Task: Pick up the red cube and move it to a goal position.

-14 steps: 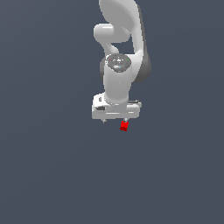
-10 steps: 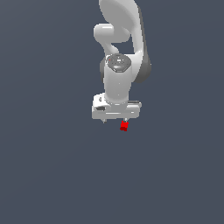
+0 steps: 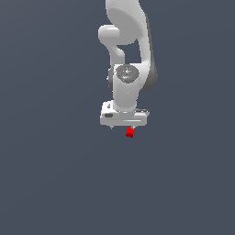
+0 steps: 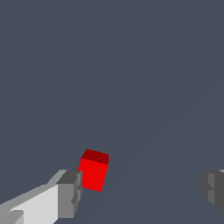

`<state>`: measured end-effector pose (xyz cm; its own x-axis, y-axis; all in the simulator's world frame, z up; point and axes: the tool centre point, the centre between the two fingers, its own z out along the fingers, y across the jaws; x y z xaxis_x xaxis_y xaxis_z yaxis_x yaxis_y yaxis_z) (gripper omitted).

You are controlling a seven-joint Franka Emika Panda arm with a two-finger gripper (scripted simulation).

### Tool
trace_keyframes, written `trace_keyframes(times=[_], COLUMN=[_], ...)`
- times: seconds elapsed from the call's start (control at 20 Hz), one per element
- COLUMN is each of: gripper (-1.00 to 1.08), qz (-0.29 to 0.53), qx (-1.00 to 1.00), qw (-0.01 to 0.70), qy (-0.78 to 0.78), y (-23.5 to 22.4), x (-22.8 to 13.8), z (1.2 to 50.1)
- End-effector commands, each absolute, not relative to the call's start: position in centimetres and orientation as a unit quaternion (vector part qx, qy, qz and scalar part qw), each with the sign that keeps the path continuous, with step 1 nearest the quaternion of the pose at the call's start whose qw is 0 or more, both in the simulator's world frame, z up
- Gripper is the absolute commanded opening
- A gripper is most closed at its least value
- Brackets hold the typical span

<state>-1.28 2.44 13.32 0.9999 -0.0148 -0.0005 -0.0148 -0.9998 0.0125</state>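
The red cube is tiny and bright red and lies on the dark grey floor, just under the white gripper of the arm that hangs down from above. In the wrist view the gripper is open, with its two grey fingertips far apart. The red cube sits in the gap, right beside one fingertip and well apart from the other. Nothing is gripped. I cannot tell whether the cube touches the near fingertip.
The plain dark grey floor fills both views. The white arm rises above the gripper. No goal marker shows.
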Motion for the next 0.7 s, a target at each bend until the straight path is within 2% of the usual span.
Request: trace_keyframes(times=[0.0, 0.65], gripper=[1.00, 1.00], qz=[-0.001, 0.000], qx=[1.000, 0.993], qw=[0.006, 0.001], qy=[-0.024, -0.118], y=[3.0, 6.6], x=[-2.0, -5.2], z=[11.9, 3.6])
